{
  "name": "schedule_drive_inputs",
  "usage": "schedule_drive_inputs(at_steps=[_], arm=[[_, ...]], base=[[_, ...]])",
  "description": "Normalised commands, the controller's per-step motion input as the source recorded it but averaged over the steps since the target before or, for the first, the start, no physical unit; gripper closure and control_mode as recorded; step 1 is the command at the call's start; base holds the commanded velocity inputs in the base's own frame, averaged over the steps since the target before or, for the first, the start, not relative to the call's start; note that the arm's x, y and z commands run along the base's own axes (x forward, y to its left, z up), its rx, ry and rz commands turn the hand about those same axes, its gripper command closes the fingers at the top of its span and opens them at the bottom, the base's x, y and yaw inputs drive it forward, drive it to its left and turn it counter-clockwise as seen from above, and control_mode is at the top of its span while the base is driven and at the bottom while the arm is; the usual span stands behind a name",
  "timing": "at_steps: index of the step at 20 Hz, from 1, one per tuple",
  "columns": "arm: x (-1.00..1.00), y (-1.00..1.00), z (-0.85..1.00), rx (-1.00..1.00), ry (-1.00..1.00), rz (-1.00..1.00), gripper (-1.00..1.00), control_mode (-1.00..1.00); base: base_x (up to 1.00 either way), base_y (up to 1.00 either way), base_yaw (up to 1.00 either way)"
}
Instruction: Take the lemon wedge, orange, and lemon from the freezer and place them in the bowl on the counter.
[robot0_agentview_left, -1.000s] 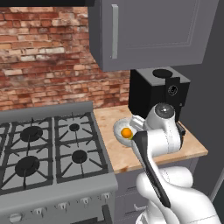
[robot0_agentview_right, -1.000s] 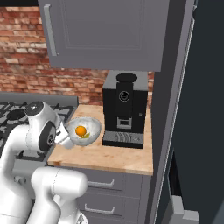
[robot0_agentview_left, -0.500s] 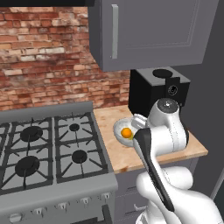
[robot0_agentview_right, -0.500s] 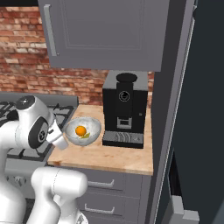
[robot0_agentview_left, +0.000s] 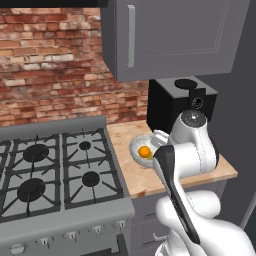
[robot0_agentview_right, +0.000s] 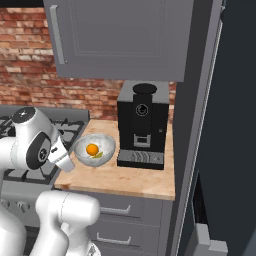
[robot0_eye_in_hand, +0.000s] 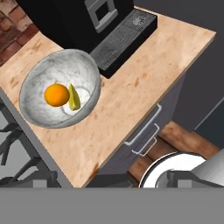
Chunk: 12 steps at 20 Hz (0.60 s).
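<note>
An orange (robot0_eye_in_hand: 57, 95) and a lemon wedge (robot0_eye_in_hand: 74, 98) lie together in the speckled whitish-grey bowl (robot0_eye_in_hand: 39, 74) on the light wood counter (robot0_eye_in_hand: 144, 70), the wedge touching the orange's side in the hand view, its long axis running across the bowl's floor from the side by the coffee machine toward the counter's front edge, its curved back turned away from the orange. In the right base view the orange (robot0_agentview_right: 92, 149) sits near the bowl's (robot0_agentview_right: 102, 141) middle with the wedge (robot0_agentview_right: 98, 155) a pale yellow sliver just to its near right; in the left base view the orange (robot0_agentview_left: 144, 151) shows inside the bowl (robot0_agentview_left: 136, 147), partly behind the white arm. The bowl stands on the counter's (robot0_agentview_right: 135, 179) left part, just beside the black coffee machine (robot0_agentview_right: 143, 123) on its right and close to the gas stove (robot0_agentview_left: 52, 172) on its left. A red brick wall (robot0_agentview_left: 50, 65) runs behind, a grey wall cupboard (robot0_agentview_right: 120, 37) hangs above, and grey drawers with bar handles (robot0_eye_in_hand: 144, 131) sit under the counter. The dark freezer (robot0_agentview_right: 225, 125) stands at the far right of the right base view. The gripper's fingers show at the bottom corners of the hand view, wide apart, with nothing seen held.
</note>
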Motion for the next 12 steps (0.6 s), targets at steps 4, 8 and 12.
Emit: schedule_drive_inputs(at_steps=[4,8,12], arm=[[0.00,0.00,0.00,0.00,0.00,0.00,-1.00,-1.00],[0.00,0.00,0.00,0.00,0.00,0.00,-1.00,-1.00],[0.00,0.00,0.00,0.00,0.00,0.00,-1.00,-1.00]], base=[[0.00,0.00,0.00],[0.00,0.00,0.00],[0.00,0.00,0.00]])
